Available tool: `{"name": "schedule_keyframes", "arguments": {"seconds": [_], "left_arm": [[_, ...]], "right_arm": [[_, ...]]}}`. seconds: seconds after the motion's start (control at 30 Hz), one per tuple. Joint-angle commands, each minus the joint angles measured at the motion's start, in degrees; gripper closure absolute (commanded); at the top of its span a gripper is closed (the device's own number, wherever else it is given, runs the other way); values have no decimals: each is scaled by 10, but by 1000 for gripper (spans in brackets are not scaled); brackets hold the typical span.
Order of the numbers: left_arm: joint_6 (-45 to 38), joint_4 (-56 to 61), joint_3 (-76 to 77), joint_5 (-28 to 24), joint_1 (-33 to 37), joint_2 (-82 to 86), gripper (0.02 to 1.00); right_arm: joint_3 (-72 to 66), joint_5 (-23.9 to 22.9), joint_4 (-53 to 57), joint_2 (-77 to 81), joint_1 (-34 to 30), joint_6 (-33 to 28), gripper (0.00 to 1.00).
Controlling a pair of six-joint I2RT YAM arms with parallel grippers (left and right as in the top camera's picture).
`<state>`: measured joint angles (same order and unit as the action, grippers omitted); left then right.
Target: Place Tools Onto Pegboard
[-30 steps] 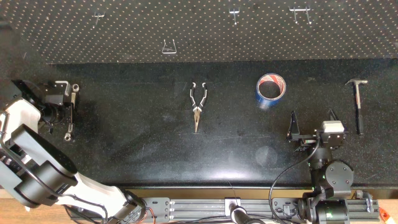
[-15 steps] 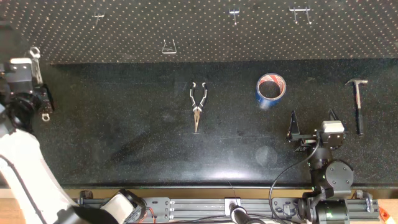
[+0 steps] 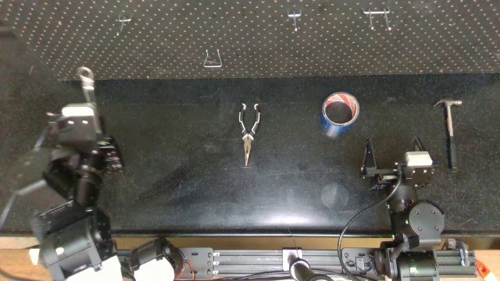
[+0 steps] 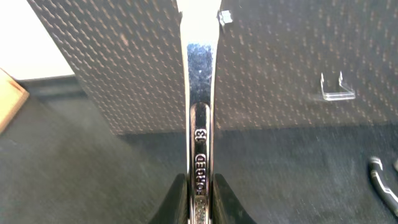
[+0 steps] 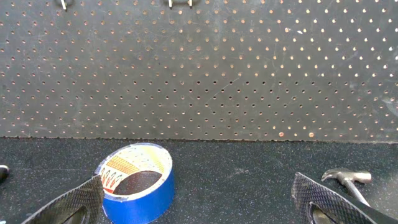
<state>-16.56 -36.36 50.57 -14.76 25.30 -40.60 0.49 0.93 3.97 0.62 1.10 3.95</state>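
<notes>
My left gripper (image 3: 87,98) is shut on a silver wrench (image 3: 84,78), which it holds lifted and pointing at the pegboard (image 3: 250,35) at the table's left. In the left wrist view the wrench (image 4: 200,93) rises from between the fingers of the left gripper (image 4: 199,194) toward a small hook (image 4: 225,17). Needle-nose pliers (image 3: 248,133) lie mid-table. A blue tape roll (image 3: 341,113) and a hammer (image 3: 449,129) lie to the right. My right gripper (image 3: 393,156) stands open near the front, in front of the tape roll (image 5: 137,180) and beside the hammer (image 5: 347,177), holding nothing.
Hooks sit on the pegboard: a small hook (image 3: 123,19) at the left, a clear bracket (image 3: 212,59) lower down, a single hook (image 3: 294,16) and a double hook (image 3: 377,16) at the right. The clear bracket (image 4: 337,87) lies off to the wrench's side.
The left gripper has lifted the wrench off the table at the far left, raised it, then swung right so the wrench points at the pegboard. The right arm has not moved.
</notes>
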Motion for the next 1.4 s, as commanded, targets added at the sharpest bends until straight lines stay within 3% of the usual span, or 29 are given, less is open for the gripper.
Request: {"name": "schedule_keyframes", "arguments": {"seconds": [0.03,0.17,0.5,1.4], "left_arm": [[33,122,-92,32,-49,-30,989],[32,211,-93,32,-63,-176,991],[26,330,-90,6,-63,-203,993],[26,362,-45,-39,-63,-303,993]], "right_arm": [[-3,-5,2,-5,-2,-4,20],[-3,-5,2,-5,-2,-4,20],[-3,-5,2,-5,-2,-4,18],[-3,-5,2,-5,-2,-4,20]]}}
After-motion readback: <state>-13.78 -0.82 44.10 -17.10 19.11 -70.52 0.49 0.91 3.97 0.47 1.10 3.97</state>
